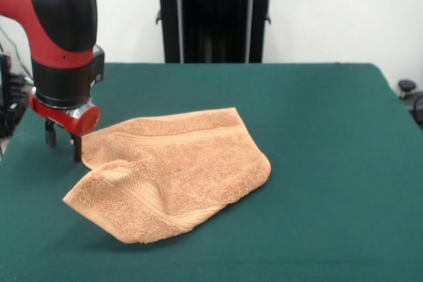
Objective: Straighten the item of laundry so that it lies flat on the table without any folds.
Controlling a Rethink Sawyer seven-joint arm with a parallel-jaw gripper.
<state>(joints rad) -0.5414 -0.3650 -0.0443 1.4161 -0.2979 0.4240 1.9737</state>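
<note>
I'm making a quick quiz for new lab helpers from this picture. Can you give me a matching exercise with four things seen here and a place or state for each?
Column one:
1. towel
2. gripper
3. table
4. black stand

Column two:
A. dark green, spread under everything
B. upright behind the table's far edge
C. orange-tan, rumpled and folded over on itself
D. hanging from the red and black arm at the towel's left edge, fingers apart

Right pairs: 1-C, 2-D, 3-A, 4-B
</note>
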